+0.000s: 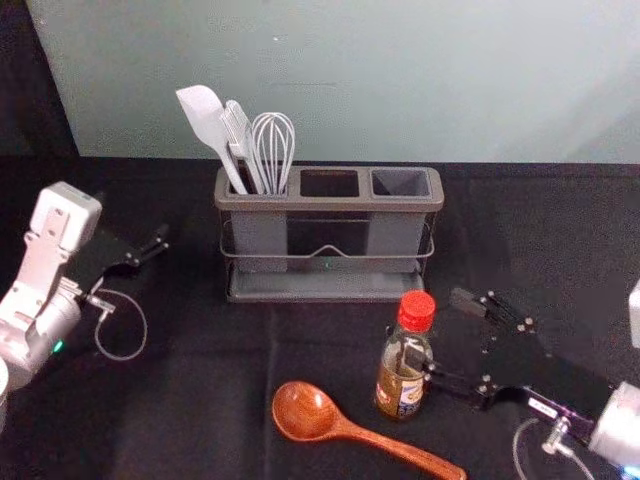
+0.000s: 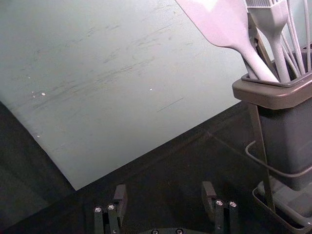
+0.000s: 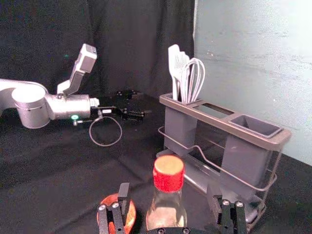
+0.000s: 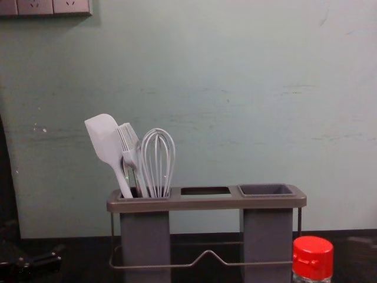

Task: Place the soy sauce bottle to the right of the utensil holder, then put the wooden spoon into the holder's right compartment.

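Currently, Both Pairs of Fingers Stand Apart

The left gripper [image 1: 150,252] is left of the utensil holder [image 1: 330,203], fingers spread. The holder's left compartment carries a spatula [image 1: 204,118], a brush [image 1: 238,132] and a whisk [image 1: 272,150]. Nearer the camera, the wooden spoon [image 1: 303,410] lies with its handle angled rightward. Just behind that handle, the soy sauce bottle [image 1: 401,378] stands upright, before the holder's right end. The right gripper [image 1: 440,330] is at the bottle's right, fingers parted; whether one touches it, I cannot tell.
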`<state>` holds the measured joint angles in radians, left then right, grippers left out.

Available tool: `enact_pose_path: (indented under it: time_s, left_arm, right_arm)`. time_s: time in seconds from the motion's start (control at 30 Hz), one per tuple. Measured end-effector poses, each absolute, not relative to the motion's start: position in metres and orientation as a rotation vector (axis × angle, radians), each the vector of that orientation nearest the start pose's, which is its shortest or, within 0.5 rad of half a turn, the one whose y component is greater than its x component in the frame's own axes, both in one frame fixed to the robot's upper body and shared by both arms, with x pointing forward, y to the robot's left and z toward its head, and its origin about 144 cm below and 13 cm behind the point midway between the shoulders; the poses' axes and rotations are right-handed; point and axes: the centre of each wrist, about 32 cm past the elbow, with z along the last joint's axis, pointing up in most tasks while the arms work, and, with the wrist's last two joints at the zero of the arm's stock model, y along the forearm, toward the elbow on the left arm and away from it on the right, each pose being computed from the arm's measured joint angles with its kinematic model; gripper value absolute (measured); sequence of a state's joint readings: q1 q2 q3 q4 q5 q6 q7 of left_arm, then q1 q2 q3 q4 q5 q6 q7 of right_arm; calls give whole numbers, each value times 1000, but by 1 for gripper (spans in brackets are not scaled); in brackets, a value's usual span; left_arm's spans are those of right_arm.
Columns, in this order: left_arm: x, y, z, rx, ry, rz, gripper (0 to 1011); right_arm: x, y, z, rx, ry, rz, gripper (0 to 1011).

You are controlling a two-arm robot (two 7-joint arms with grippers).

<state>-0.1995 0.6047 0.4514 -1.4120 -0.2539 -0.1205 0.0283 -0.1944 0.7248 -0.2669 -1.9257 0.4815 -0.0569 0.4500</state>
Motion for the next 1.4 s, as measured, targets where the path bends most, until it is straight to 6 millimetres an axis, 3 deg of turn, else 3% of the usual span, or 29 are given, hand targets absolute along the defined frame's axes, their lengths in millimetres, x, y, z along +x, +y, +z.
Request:
enact_pose_path:
  time_s: [0.8,1.17,1.4]
  left_arm:
    - [489,310,1140,304,-285,1248,1005]
    - [489,310,1140,304,-285,1248,1005]
    - [489,310,1140,304,-285,1248,1005]
  right_arm:
    - [419,-256,1186,-97,-64,-692,1000]
    - [419,-258,1186,-98,-66,-692,994]
    - [419,-258,1186,-97,-68,-692,837]
